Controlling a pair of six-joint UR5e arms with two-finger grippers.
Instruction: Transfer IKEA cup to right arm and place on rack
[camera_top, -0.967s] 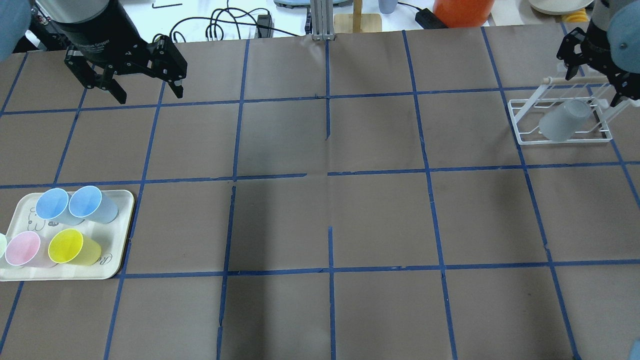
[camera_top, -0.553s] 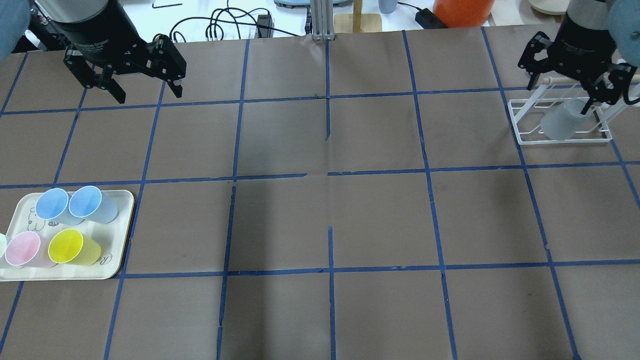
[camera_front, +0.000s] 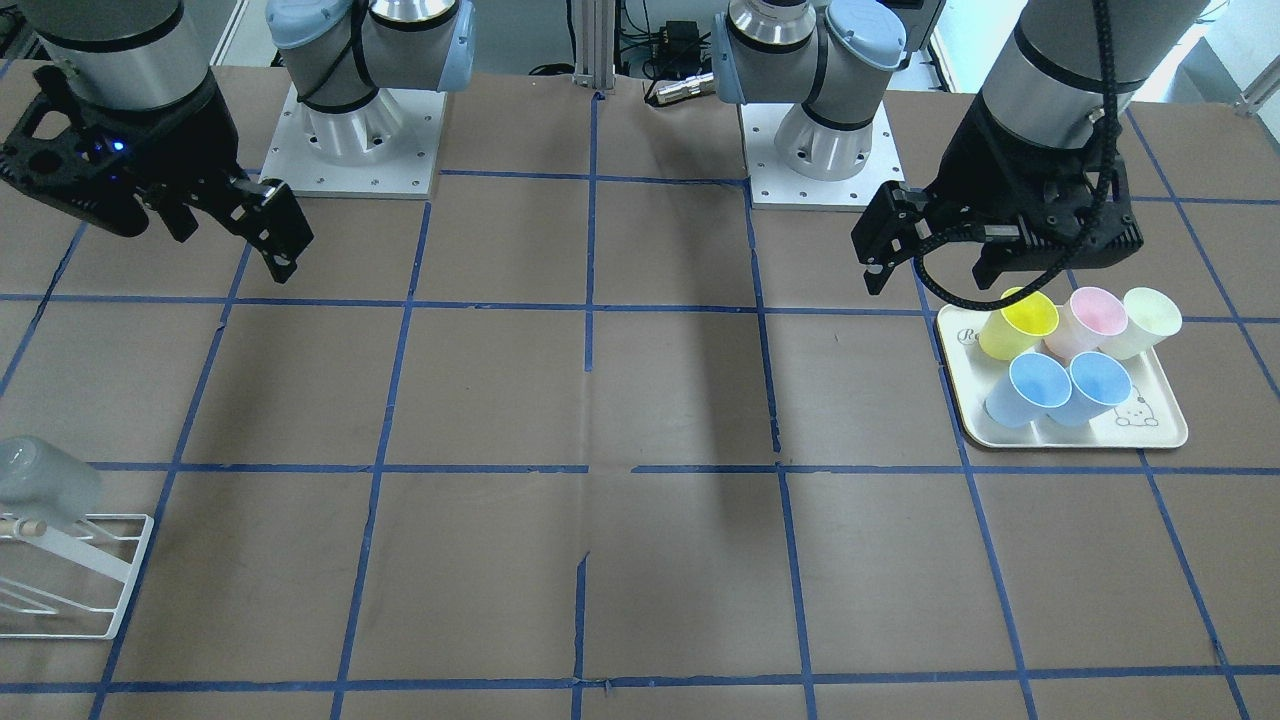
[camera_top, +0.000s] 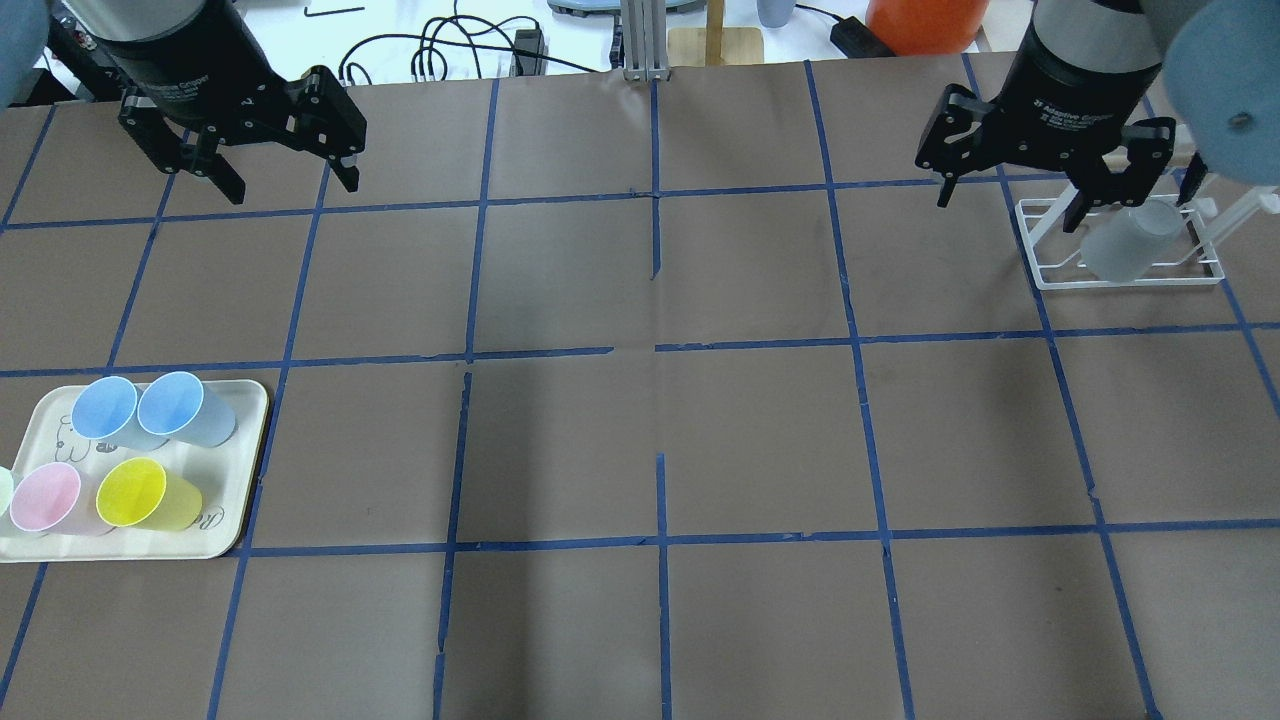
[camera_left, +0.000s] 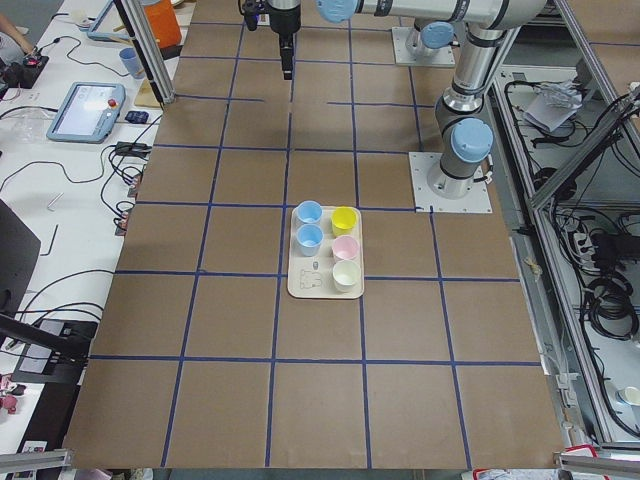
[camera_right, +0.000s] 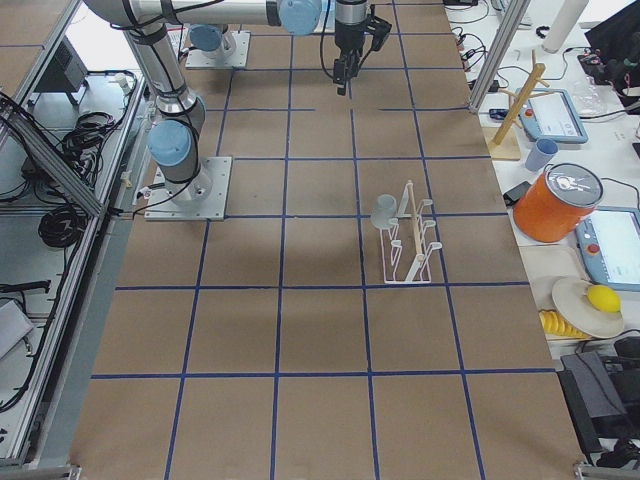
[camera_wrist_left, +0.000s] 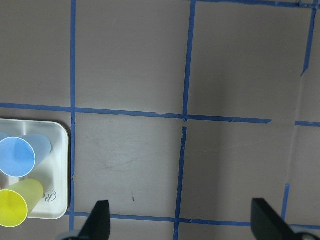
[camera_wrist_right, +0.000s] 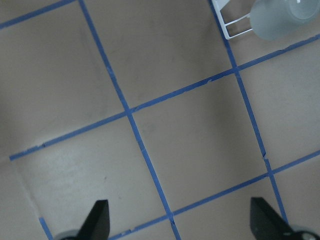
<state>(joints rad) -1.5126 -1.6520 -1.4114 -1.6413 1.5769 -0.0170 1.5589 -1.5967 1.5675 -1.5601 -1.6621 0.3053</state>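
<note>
The grey IKEA cup rests tilted on the white wire rack at the table's far right. It also shows in the front view on the rack, and in the right wrist view. My right gripper is open and empty, hovering just left of the rack, apart from the cup; the front view shows it too. My left gripper is open and empty at the far left, also seen in the front view.
A cream tray at the near left holds two blue, a pink, a yellow and a pale cup. It shows in the front view and the left wrist view. Blue tape lines grid the brown table.
My right gripper has moved left, away from the rack, with its jaws open. The cup stays on the rack. My left arm has barely moved.
</note>
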